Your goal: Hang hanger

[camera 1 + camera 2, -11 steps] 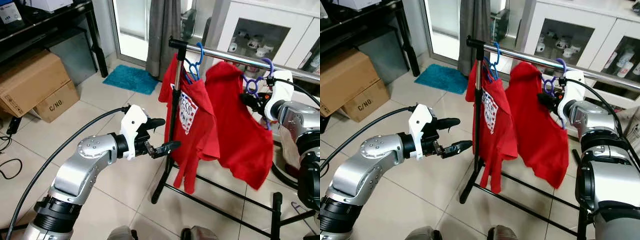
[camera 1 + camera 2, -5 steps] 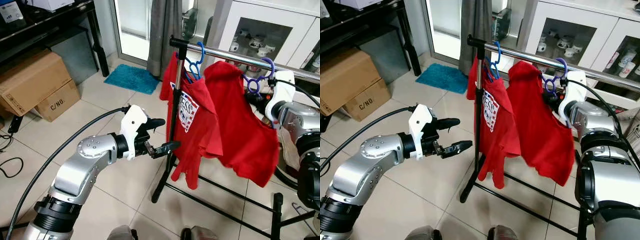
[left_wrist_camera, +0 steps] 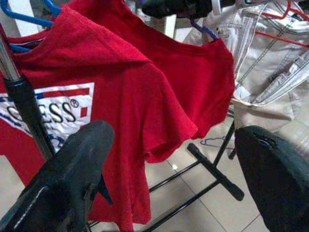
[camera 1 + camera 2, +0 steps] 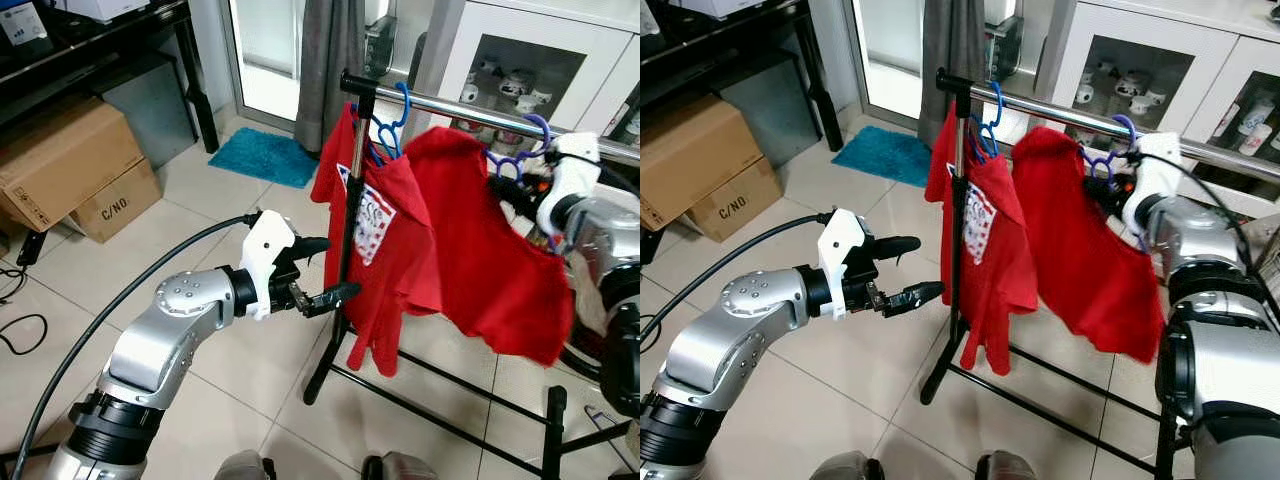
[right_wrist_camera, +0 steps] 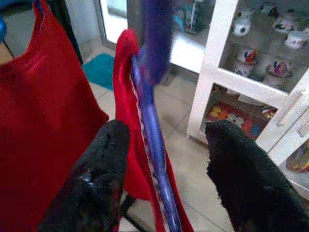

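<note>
Purple hanger (image 4: 1102,163) with red shirt (image 4: 1080,250) up at the rail (image 4: 1060,112)

Right tool (image 5: 164,159) spread wide around the hanger's purple arm; left tool (image 4: 322,272) wide, holding nothing, beside the rack post (image 4: 345,240).

tiled floor (image 4: 200,230) | blue mat (image 4: 262,157) | cardboard boxes (image 4: 70,170) | white cabinet (image 4: 520,60)

- I read "C/NO" on the smaller cardboard box (image 4: 113,203) on the floor.
- I make out "GUESS", with a ® mark, on the red T-shirt (image 3: 72,112) beside the rack post.
</note>
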Controlling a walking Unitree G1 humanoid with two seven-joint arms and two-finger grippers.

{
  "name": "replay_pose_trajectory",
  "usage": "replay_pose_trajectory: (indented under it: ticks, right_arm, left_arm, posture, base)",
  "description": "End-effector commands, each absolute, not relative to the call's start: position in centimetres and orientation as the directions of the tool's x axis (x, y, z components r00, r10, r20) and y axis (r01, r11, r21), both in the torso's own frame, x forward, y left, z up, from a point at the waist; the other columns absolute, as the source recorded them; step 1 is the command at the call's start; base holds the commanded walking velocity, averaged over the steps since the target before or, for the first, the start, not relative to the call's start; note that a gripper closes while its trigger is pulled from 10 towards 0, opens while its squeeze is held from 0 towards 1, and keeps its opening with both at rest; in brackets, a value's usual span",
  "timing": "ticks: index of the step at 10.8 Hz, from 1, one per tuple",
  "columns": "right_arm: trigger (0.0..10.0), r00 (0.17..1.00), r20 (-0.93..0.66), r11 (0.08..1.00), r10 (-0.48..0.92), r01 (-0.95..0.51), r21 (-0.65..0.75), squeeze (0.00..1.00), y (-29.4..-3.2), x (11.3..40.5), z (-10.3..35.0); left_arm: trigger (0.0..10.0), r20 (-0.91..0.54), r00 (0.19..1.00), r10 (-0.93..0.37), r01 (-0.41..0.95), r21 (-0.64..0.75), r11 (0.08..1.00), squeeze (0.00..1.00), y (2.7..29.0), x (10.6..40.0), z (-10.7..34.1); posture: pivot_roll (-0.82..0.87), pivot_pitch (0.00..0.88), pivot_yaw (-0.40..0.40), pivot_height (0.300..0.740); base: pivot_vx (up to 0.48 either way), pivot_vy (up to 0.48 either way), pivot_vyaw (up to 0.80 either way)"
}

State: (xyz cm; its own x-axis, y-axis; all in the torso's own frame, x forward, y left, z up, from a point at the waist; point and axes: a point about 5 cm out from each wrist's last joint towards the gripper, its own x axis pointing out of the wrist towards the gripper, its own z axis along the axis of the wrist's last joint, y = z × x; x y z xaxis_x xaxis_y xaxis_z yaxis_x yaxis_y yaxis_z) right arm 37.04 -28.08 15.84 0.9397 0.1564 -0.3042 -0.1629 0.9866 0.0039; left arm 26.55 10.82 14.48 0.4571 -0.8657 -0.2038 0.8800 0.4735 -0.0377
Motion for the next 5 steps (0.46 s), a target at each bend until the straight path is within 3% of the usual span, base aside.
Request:
replay_pose_trajectory:
  ticks: [1,2,3,4,5]
  right_arm:
    - [10.0,0.955,-0.25,0.987,0.157,-0.158,0.015,1.0,-28.3,37.4,17.2]
    - [10.0,0.954,-0.26,0.988,0.148,-0.151,0.006,1.0,-28.1,37.5,16.9]
    - [10.0,0.95,-0.283,0.991,0.131,-0.135,0.006,0.0,-27.8,37.5,16.4]
    - [8.7,0.949,-0.288,0.991,0.131,-0.132,0.014,0.0,-27.6,37.6,16.2]
    - [0.0,0.951,-0.285,0.993,0.12,-0.12,0.02,0.0,-27.6,37.7,16.2]
  left_arm:
    - [10.0,-0.213,0.446,-0.869,0.887,-0.02,0.461,0.0,10.5,26.7,14.6]
    - [10.0,-0.213,0.446,-0.869,0.888,-0.02,0.46,0.0,10.5,26.8,14.7]
    - [10.0,-0.212,0.447,-0.869,0.887,-0.018,0.46,0.0,10.5,26.9,14.7]
    - [10.0,-0.212,0.449,-0.868,0.887,-0.017,0.462,0.0,10.6,27.0,14.8]
    - [10.0,-0.211,0.452,-0.867,0.885,-0.016,0.466,0.0,10.6,27.1,14.8]
  posture:
    - [-0.01,0.0,0.015,0.74]
    - [-0.01,0.0,0.016,0.74]
    - [-0.01,0.0,0.016,0.74]
    - [0.0,0.0,0.012,0.74]
    - [0.01,0.0,0.007,0.74]
  base:
    - [0.0,0.0,0.0]
    - [0.0,0.0,0.0]
    - [0.0,0.0,0.0]
    - [0.0,0.0,0.0]
    - [0.0,0.0,0.0]
